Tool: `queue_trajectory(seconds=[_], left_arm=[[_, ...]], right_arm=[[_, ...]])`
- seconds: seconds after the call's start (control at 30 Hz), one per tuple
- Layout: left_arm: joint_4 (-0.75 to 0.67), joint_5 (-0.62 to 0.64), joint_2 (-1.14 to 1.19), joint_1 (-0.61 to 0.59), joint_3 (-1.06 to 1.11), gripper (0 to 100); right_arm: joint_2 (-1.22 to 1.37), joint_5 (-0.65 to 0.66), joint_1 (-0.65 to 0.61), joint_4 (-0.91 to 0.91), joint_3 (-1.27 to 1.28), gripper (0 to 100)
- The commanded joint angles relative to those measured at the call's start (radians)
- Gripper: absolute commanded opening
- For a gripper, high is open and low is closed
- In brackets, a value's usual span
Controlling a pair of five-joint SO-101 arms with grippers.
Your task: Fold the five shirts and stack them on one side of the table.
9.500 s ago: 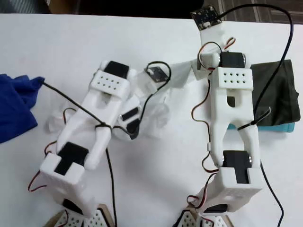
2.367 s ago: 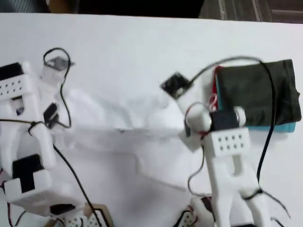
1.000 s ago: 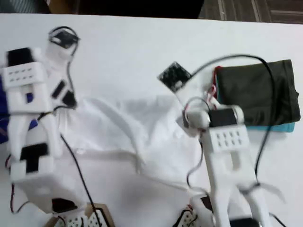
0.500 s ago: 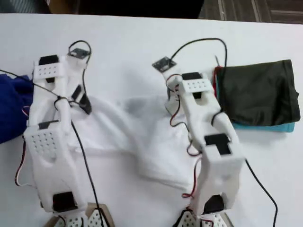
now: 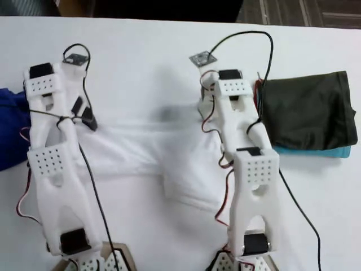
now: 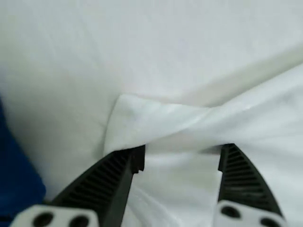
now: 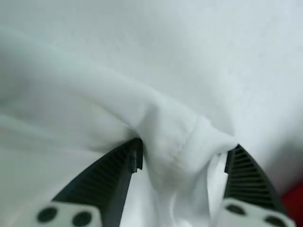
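White shirt (image 5: 146,149): lay stretched between both arms on the table (image 5: 141,51).
Left arm (image 5: 51,164): over its left end.
Right arm (image 5: 248,164): over its right end.
Dark green shirt (image 5: 307,110): folded, apparently atop a teal shirt (image 5: 307,151).
Blue shirt (image 5: 8,141): crumpled at the left edge.

The spread shirt (image 5: 152,152) lies across the middle of the tabletop (image 5: 141,51), stretched sideways between the two arms. The left tool (image 6: 182,158) sits over the shirt's left end, and a folded corner of the cloth lies just ahead of its parted fingers. The right tool (image 7: 182,158) sits at the shirt's far right corner, with a bunched fold of cloth lying between its parted fingers. Beyond the right arm, near the right edge of the tabletop, rests the folded stack (image 5: 307,113), its shirts lying one upon another. At the left edge, just beside the left arm, lies a loose shirt (image 5: 10,141), partly hidden behind that arm.
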Motion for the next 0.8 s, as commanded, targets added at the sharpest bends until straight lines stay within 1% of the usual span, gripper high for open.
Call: queue_trajectory(seconds=[0.0,0.1,0.2,0.27,0.33,0.47,0.53,0.67,0.77], left_arm=[[0.078,-0.002,-0.003,0.009,-0.151,28],[0.077,-0.003,-0.04,-0.015,-0.163,28],[0.077,-0.005,-0.126,-0.043,-0.093,28],[0.078,-0.011,-0.206,-0.066,0.004,28],[0.078,-0.048,-0.292,-0.078,0.131,28],[0.068,-0.103,-0.454,-0.086,0.426,27],[0.025,-0.124,-0.519,-0.087,0.57,27],[-0.164,-0.14,-0.592,-0.107,0.845,27],[-0.261,-0.14,-0.617,-0.137,0.986,27]], right_arm=[[0.041,-0.005,0.027,0.137,-0.206,28.3],[0.036,0.003,0.021,0.263,-0.338,28.3],[-0.002,0.037,0.007,0.329,-0.419,28.3],[-0.061,0.035,0.005,0.329,-0.414,28.3],[-0.131,0.035,0.001,0.329,-0.37,28.3],[-0.283,0.038,-0.03,0.329,-0.207,28.3],[-0.358,0.04,-0.041,0.329,-0.107,28.3],[-0.496,0.041,-0.054,0.329,0.066,28.3],[-0.602,0.043,-0.058,0.329,0.17,28.3]])
